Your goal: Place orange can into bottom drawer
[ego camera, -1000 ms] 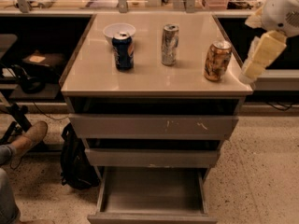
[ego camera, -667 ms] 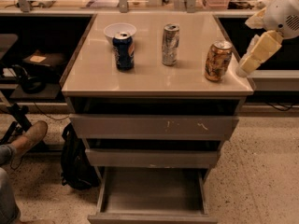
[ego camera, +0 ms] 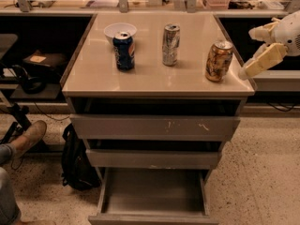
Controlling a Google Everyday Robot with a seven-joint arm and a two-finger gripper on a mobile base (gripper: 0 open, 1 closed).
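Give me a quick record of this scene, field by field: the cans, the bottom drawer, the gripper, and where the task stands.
orange can: upright on the cabinet top, near its right edge
dark blue can: upright, just in front of the white bowl
silver can: upright, between the other two
bottom drawer: pulled open, bare grey inside
gripper: right of the orange can, apart from it, open, holding nothing
task status: can not yet grasped

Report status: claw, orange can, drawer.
Claw open, just right of orange can, apart. Can upright on cabinet top. Bottom drawer open; nothing between claw and can.
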